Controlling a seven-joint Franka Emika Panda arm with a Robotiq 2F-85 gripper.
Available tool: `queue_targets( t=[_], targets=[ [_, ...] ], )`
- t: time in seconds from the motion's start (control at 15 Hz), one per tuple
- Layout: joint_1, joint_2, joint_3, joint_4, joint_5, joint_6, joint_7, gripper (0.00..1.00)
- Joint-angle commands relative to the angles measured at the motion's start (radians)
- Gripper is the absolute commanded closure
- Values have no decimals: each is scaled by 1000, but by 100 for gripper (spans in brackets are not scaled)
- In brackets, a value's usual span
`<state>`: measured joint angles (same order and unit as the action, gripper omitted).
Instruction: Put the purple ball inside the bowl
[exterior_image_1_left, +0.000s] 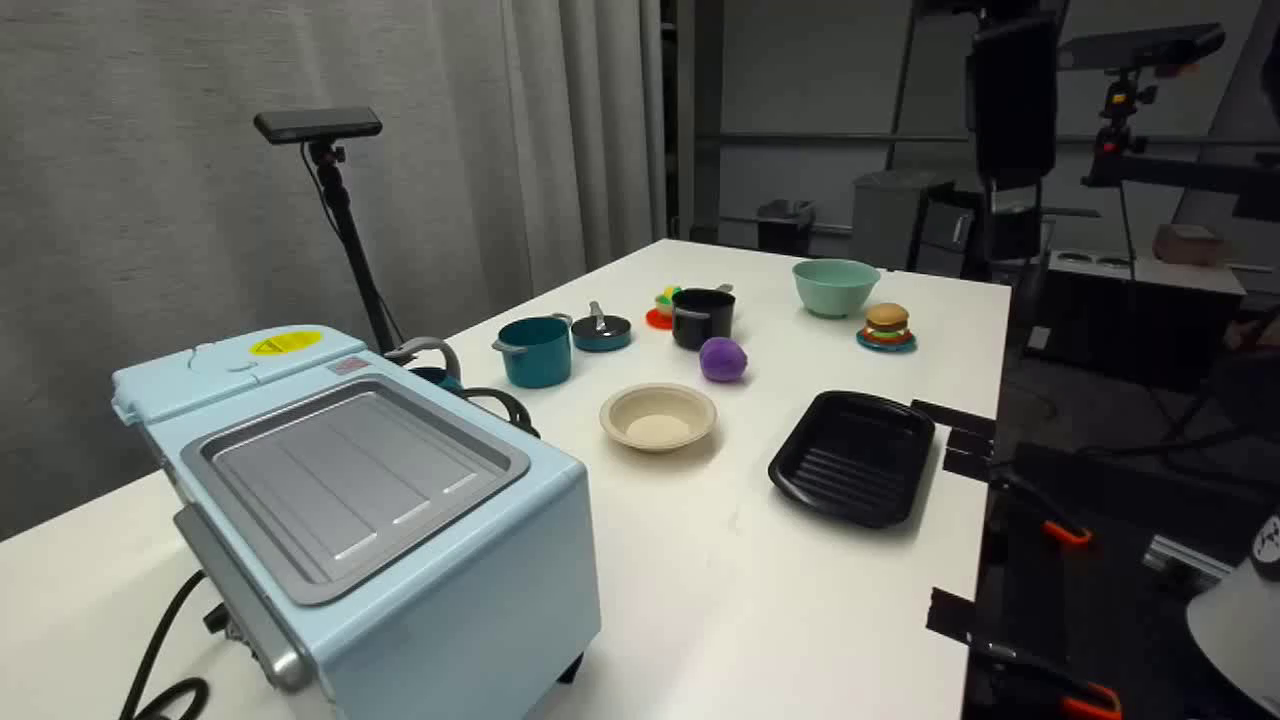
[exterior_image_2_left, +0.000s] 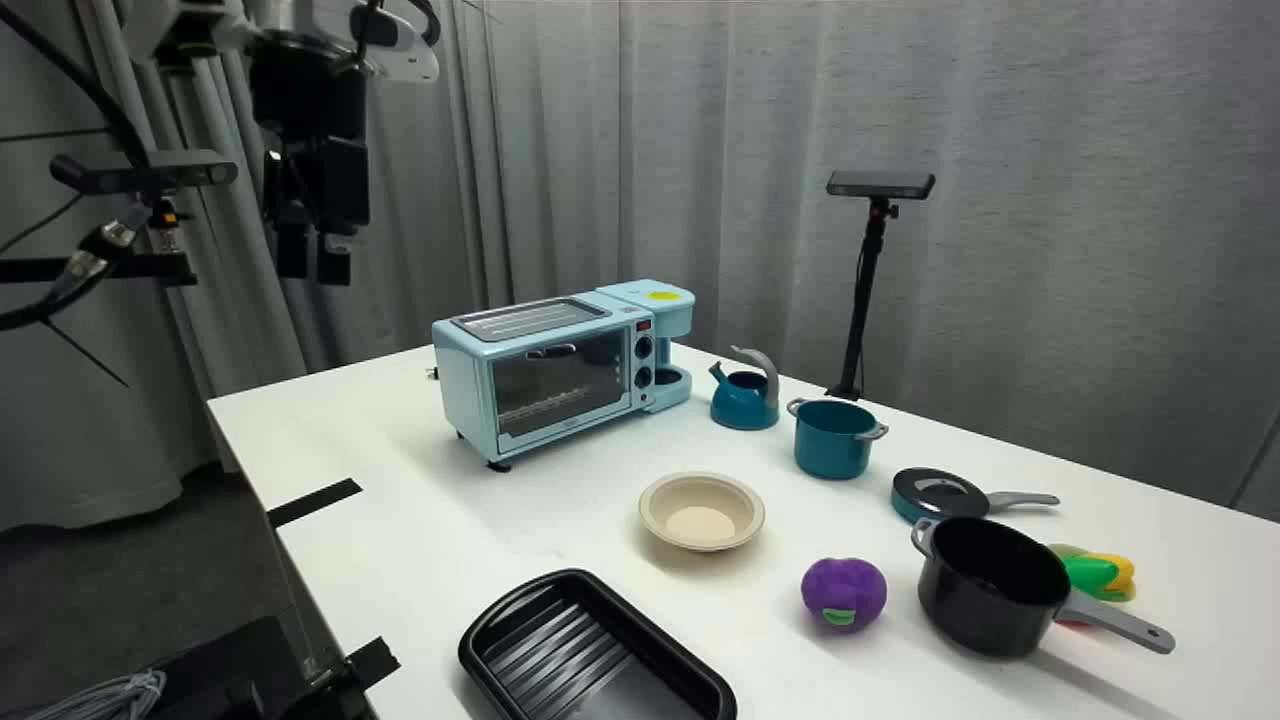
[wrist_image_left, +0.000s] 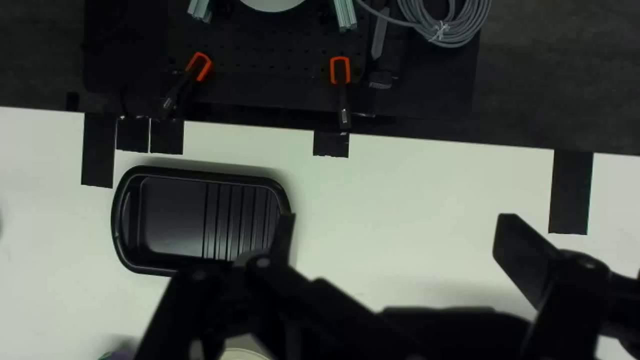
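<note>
— Where's the purple ball (exterior_image_1_left: 722, 359)?

— In an exterior view it sits on the white table (exterior_image_1_left: 740, 600), outside the beige bowl (exterior_image_1_left: 658, 416), a little farther back and just beside a black pot (exterior_image_1_left: 703, 320)

— And around them?

— A teal pot (exterior_image_1_left: 536, 352) and a small pan (exterior_image_1_left: 608, 335) stand farther left, a ribbed black tray (exterior_image_1_left: 855, 458) lies to the right, and a light green bowl (exterior_image_1_left: 836, 288) and a toy burger (exterior_image_1_left: 886, 326) are at the back. The pale blue toaster oven (exterior_image_1_left: 430, 590) stands in the left foreground

— Where's the gripper (exterior_image_2_left: 313, 266)?

— In an exterior view it hangs at the upper left, well apart from ball and bowl, a gap showing between its fingers (exterior_image_2_left: 334, 266). A teal kettle (exterior_image_2_left: 744, 404) stands beside the oven, and there the ball and the black pot are near each other without touching

— What does the wrist view add?

— The fingers are parted wide, with white table showing between them. The tray lies at the left, one corner behind a finger. Part of the beige bowl's rim shows at the bottom edge, and near the bottom left a dim sliver of the ball, cut off. Up top, orange-handled clamps (wrist_image_left: 341, 80) sit along the table's edge
</note>
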<state>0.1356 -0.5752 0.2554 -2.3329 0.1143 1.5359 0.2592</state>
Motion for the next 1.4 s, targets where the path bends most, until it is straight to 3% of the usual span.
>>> queue_targets(
  t=[0.0,0.73,1.33],
  targets=[
    [6,3,-4,1,-2,-1,3,0],
    [6,2,-4,1,-2,-1,3,0],
    [-96,151,-149,108,-74,70,-56,0]
  ],
)
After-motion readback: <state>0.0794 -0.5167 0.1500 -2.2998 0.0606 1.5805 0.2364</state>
